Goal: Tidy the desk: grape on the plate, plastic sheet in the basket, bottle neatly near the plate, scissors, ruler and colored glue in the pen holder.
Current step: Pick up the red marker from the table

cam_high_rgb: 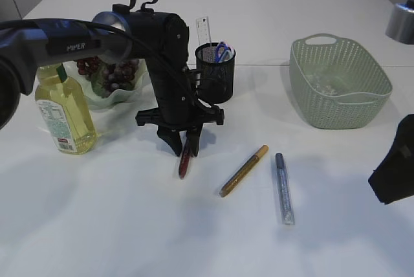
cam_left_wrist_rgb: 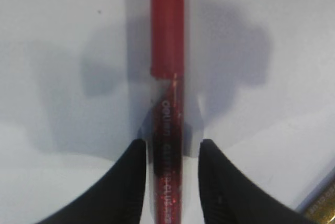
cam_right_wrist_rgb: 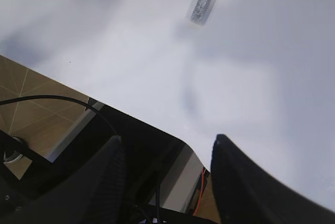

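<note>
Left gripper point(cam_left_wrist_rgb: 168, 182) straddles red glue pen point(cam_left_wrist_rgb: 167, 103) on table point(cam_high_rgb: 129, 225), fingers narrow but apart from it; right gripper point(cam_right_wrist_rgb: 167, 182) spread wide, empty.

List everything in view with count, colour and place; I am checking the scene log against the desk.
glue pens: 3; red between the left gripper's fingers, gold and silver lying on the table, front centre.
pen holder: 1, black mesh, centre back, holding a ruler and blue-handled scissors.
basket: 1, pale green, right, with a clear sheet inside.
bottle: 1, yellow liquid, upright, left.
plate: 1, pale green, back left, carrying dark grapes.
table: 1, white.
left gripper: black, straddling the red pen, not yet closed.
right gripper: black, open, over the table edge.
</note>
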Available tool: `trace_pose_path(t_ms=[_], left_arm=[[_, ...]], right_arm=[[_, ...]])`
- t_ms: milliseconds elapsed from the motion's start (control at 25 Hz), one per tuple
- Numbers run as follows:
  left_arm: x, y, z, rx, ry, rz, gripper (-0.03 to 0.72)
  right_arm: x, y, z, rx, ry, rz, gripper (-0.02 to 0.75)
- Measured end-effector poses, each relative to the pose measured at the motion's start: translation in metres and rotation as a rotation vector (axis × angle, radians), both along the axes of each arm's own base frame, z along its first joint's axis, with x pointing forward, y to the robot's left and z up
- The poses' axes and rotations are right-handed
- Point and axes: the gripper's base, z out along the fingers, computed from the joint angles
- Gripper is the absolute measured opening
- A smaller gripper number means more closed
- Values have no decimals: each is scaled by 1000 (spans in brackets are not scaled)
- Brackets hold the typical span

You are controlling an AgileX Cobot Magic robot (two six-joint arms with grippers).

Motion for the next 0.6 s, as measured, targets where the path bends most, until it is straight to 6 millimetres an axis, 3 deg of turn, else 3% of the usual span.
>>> trace_pose_path(t_ms=[240, 600], left_arm=[[0, 0, 0, -1, -2, -8, 237], [1, 0, 0, 2, -11, -20, 151]], right_arm=[[0, 0, 0, 0, 0, 0, 423], [0, 0, 0, -1, -1, 3, 423]])
